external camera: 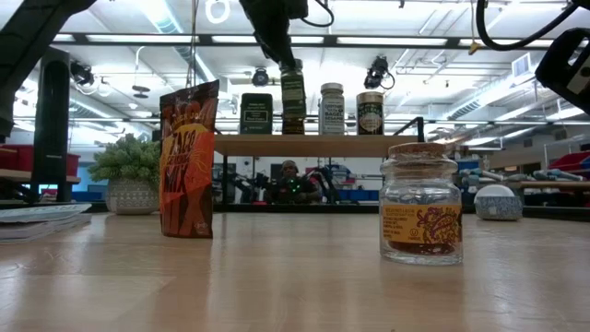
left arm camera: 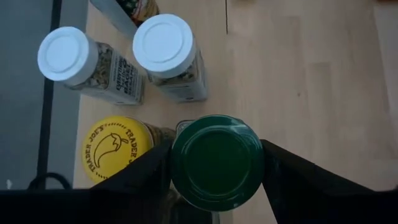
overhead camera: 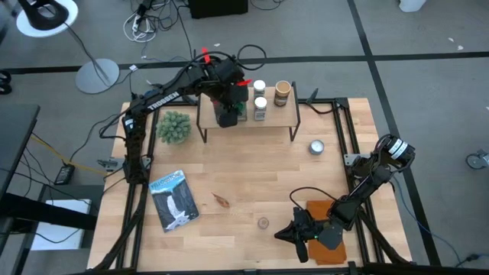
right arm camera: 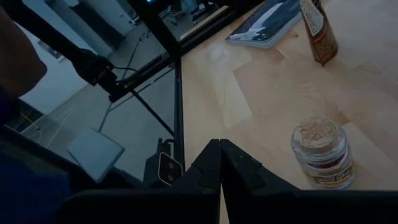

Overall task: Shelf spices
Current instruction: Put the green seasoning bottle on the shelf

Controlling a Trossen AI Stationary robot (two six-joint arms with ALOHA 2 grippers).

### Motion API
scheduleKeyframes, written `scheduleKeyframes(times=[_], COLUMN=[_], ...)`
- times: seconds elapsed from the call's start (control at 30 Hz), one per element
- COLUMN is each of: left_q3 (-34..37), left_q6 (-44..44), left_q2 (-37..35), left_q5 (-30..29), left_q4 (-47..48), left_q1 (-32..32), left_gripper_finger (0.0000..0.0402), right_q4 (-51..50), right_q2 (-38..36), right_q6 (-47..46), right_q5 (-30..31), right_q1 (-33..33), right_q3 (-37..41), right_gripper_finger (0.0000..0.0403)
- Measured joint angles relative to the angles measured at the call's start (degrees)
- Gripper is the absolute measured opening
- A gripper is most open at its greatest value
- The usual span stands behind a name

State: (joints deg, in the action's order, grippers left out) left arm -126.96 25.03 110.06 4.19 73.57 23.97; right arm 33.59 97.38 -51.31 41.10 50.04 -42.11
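The shelf (overhead camera: 283, 116) stands at the table's far side with several spice jars on its top. My left gripper (overhead camera: 228, 107) is above its left part, shut on a green-lidded jar (left arm camera: 216, 160). Beside that jar stand a yellow-lidded jar (left arm camera: 117, 149) and two white-lidded jars (left arm camera: 67, 55) (left arm camera: 163, 40). On the table stand an orange pouch (external camera: 189, 159) and a cork-topped glass jar (external camera: 421, 214). My right gripper (overhead camera: 294, 233) waits shut near the front edge, with that glass jar (right arm camera: 323, 152) just beside it. My left gripper holds the green-lidded jar by its lid, with a finger (left arm camera: 146, 171) on each of the lid's two opposite sides (left arm camera: 177, 163). The fingers come from above, slanting down. The jar (external camera: 293, 97) is upright, its base level with the shelf top (external camera: 313, 145) among the other jars.
A fuzzy green plant ball (overhead camera: 174, 127) sits left of the shelf and a round silvery tin (overhead camera: 316, 147) to its right. A booklet (overhead camera: 174, 200) lies at the near left. An orange mat (overhead camera: 336, 250) lies under the right arm.
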Motion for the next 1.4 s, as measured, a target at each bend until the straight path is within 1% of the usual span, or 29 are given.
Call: scheduleKeyframes(times=[0.23, 0.57, 1.23, 1.4], left_q3=[3.68, 4.61, 4.61, 4.61], left_q6=[2.18, 3.15, 3.07, 3.07], left_q2=[0.02, 0.05, 0.48, 0.48], left_q5=[5.14, 4.93, 5.46, 3.95], left_q4=[-0.47, -5.7, -4.65, -4.68], left_q1=[0.24, 1.38, 2.19, 2.21], left_gripper_finger=[0.0225, 0.0225, 0.0225, 0.0225], right_q4=[0.0, 0.05, 0.23, 0.23], right_q2=[0.0, 0.01, 0.0, 0.0], right_q6=[0.04, 0.05, 0.03, 0.03], right_q5=[0.0, 0.0, -0.02, -0.02], right_q1=[0.0, 0.0, 0.0, 0.0], right_q3=[0.0, 0.0, 0.0, 0.0], right_gripper_finger=[0.0006, 0.0004, 0.0007, 0.0004])
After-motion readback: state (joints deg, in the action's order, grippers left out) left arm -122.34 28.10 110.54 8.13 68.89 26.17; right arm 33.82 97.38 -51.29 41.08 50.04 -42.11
